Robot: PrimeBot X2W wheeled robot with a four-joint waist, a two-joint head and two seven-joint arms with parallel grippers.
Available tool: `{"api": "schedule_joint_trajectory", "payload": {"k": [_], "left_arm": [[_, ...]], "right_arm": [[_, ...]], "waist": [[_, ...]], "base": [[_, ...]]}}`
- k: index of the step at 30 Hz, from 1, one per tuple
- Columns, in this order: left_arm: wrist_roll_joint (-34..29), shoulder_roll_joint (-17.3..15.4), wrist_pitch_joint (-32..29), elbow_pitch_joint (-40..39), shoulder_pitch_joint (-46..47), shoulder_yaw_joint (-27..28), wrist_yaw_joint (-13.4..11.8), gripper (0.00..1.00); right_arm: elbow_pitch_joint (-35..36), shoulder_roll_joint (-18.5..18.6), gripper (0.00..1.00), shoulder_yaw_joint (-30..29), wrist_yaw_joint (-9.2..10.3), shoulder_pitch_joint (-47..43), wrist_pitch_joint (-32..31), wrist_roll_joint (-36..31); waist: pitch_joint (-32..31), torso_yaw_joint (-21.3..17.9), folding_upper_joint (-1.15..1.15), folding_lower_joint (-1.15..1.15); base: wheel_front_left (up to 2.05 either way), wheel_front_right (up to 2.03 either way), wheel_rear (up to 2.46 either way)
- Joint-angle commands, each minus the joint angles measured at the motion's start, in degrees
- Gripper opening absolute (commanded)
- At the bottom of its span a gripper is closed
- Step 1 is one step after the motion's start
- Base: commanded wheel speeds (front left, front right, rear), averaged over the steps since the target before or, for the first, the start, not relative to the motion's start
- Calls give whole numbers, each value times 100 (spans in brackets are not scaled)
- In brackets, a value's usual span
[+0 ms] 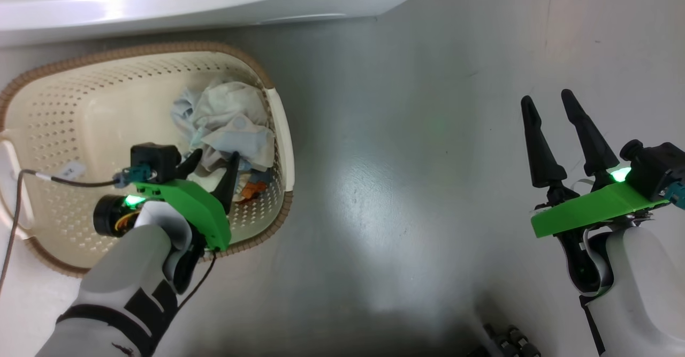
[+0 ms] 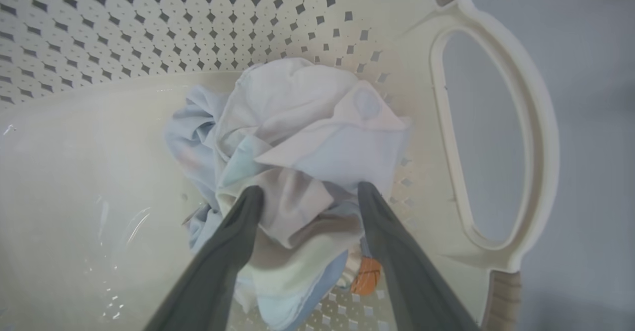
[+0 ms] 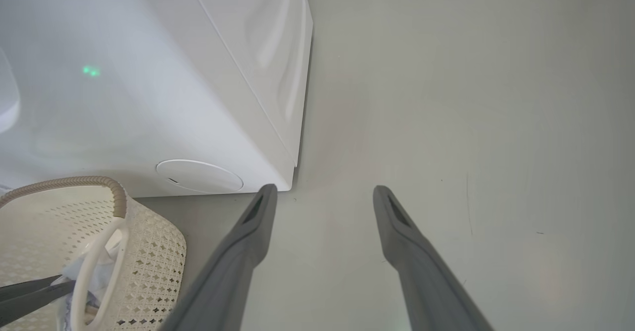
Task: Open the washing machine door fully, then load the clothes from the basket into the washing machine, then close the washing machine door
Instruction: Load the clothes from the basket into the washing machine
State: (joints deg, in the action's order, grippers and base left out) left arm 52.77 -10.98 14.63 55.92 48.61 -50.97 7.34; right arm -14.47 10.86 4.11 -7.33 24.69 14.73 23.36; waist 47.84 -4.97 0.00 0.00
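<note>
Down on the floor (image 1: 401, 185), head view: left gripper (image 1: 217, 156) hung inside the small cream perforated plastic basket (image 1: 80, 105); right gripper (image 1: 547, 98) hung aside, fingers apart.
Left wrist view: fingers (image 2: 233, 231) apart, straddling the pale blue and white clothes (image 2: 302, 122), seemingly poised to pinch.
Right wrist view: big white washing machine (image 3: 149, 73) stood beside the basket (image 3: 149, 261), handy for loading.

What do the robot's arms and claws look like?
The left claw and right claw each have two long tapered black fingers on a bright green plate with a green light. Forearms are pale grey; the left has black bands and a thin dark cable.
</note>
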Motion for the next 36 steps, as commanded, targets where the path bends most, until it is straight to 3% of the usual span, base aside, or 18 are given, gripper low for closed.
{"api": "schedule_joint_trajectory", "payload": {"k": [1, 7, 8, 10, 11, 21, 36], "left_arm": [[77, -198, 37, 4, -17, 58, 14, 100], [348, -267, 37, 82, 142, -272, 14, 100], [395, -274, 37, 80, 163, -343, 14, 85], [511, -285, 37, 65, 194, -480, 14, 17], [563, -292, 37, 63, 212, -535, 14, 0], [907, -300, 37, -15, 133, -630, 14, 0], [310, -285, 37, -508, -669, 741, 14, 0]], "right_arm": [[123, -8, 100, 123, -16, -155, 27, -39], [160, -3, 100, 161, -16, -143, 27, -44], [166, -1, 100, 165, -16, -139, 27, -43], [173, 5, 100, 167, -16, -139, 27, -47], [174, 5, 100, 163, -16, -140, 27, -51], [121, -1, 100, 174, -16, -178, 27, -65], [-80, 83, 100, 193, -16, -345, 27, -13]], "waist": [[34, -28, 0, 0], [118, -84, 0, 0], [129, -90, 0, 0], [131, -97, 0, 0], [124, -96, 0, 0], [-227, -13, 0, 0], [-1289, 317, 0, 0]], "base": [[0, 0, 0], [0, 0, 0], [0, 0, 0], [0, 0, 0], [0, 0, 0], [0, 0, 0], [0, 0, 0]]}}
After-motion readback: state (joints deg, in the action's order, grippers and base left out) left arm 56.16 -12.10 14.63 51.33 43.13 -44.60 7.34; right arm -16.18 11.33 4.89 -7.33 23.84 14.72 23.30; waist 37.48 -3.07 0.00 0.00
